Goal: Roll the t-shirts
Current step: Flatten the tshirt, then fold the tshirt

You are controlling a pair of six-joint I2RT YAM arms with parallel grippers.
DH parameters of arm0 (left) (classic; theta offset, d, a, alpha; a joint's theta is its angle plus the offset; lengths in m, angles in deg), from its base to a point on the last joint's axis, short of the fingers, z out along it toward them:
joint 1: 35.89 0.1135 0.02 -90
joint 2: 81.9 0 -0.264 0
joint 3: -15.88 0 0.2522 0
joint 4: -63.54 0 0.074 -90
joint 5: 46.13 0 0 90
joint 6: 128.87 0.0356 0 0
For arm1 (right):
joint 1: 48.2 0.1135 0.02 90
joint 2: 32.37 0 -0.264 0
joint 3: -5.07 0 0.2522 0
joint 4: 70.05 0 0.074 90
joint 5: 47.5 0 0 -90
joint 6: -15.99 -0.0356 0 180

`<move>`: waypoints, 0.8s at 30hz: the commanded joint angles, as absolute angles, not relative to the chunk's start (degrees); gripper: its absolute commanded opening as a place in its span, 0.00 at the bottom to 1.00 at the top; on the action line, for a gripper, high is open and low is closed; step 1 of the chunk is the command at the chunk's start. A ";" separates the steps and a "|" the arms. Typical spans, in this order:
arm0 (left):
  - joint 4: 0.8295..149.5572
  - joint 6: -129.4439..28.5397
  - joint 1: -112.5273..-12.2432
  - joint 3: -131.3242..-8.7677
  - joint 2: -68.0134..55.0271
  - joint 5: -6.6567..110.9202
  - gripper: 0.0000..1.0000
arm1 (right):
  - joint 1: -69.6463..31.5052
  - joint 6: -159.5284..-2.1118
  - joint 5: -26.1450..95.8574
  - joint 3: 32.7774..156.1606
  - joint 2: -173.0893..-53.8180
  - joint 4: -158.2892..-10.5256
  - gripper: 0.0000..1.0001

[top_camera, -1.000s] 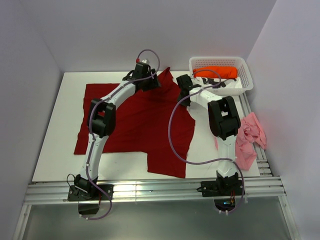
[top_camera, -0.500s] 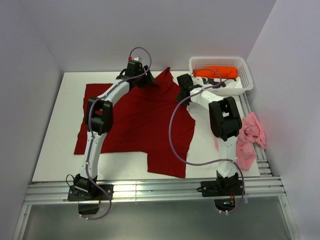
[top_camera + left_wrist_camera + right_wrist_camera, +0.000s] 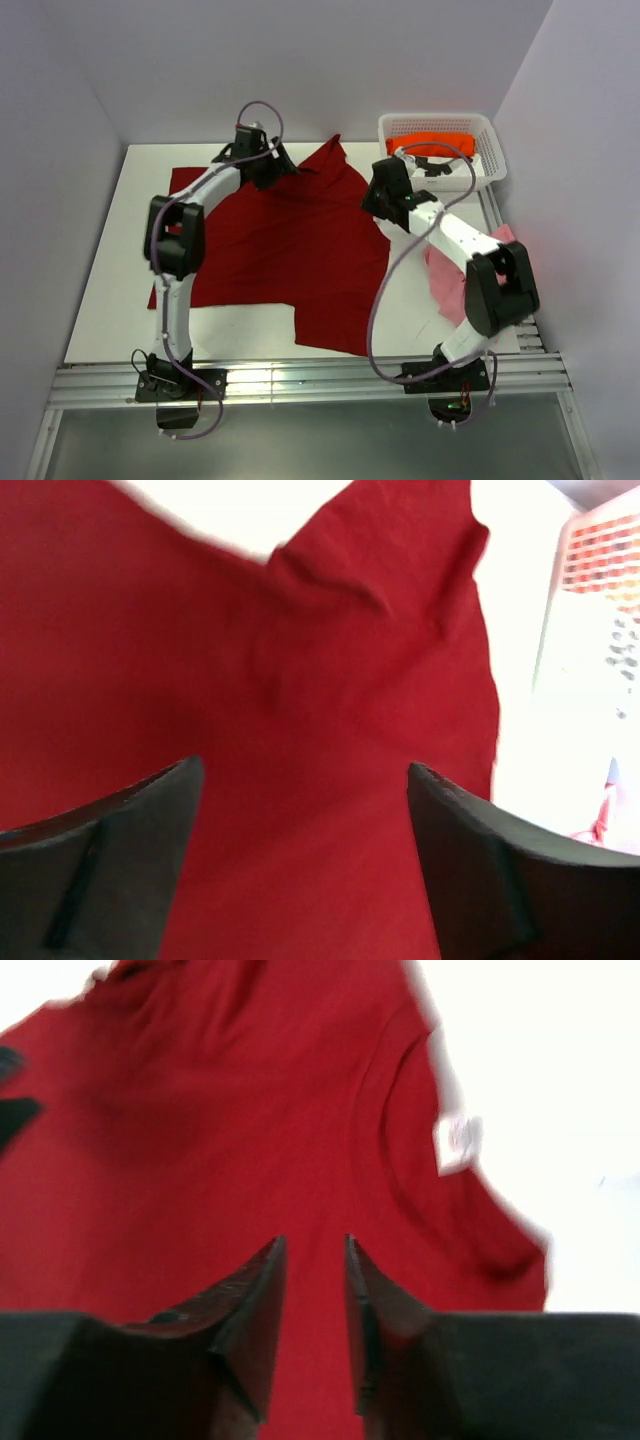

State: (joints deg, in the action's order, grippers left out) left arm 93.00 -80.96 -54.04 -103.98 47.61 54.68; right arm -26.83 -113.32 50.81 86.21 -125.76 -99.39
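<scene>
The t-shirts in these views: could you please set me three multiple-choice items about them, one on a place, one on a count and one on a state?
1. Where does the orange t-shirt lie?
A) on the table's left edge
B) under the left arm
C) in the white lattice basket

2. How many t-shirts show in the top view?
A) four
B) one
C) five

3. How does the left end effector stand?
A) shut on a sleeve
B) jaws wide apart over the dark red t-shirt
C) shut on the basket's rim

Answers:
1 C, orange cloth lies inside the basket.
2 A, there are the dark red, the pink t-shirt, the orange and the white one with black print.
3 B, its wrist view shows a broad gap with flat red cloth beyond.
</scene>
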 commanded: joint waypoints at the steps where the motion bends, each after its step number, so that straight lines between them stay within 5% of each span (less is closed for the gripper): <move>1: 96.10 -79.91 -53.99 -93.98 27.38 46.44 0.91 | -23.42 -111.89 50.15 79.77 -116.94 -101.90 0.39; 2: 96.28 -80.44 -53.99 -90.37 23.96 44.42 0.99 | -22.89 -111.71 49.97 78.09 -114.49 -102.61 0.41; 8: 96.81 -85.27 -50.23 -62.18 0.48 38.86 0.99 | -16.92 -112.23 48.13 66.05 -98.92 -111.05 0.57; 15: 104.45 -88.44 -44.51 -44.32 -23.06 36.48 0.99 | -5.41 -121.71 47.42 55.76 -86.52 -120.45 0.57; 24: 112.54 -89.67 -30.44 -39.01 -33.64 43.34 0.95 | 8.39 -134.99 48.47 49.78 -80.11 -128.72 0.48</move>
State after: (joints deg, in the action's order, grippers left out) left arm 110.66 -88.19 -31.94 -38.72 -31.70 40.03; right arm 4.69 -128.33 47.34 50.95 -82.98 -124.94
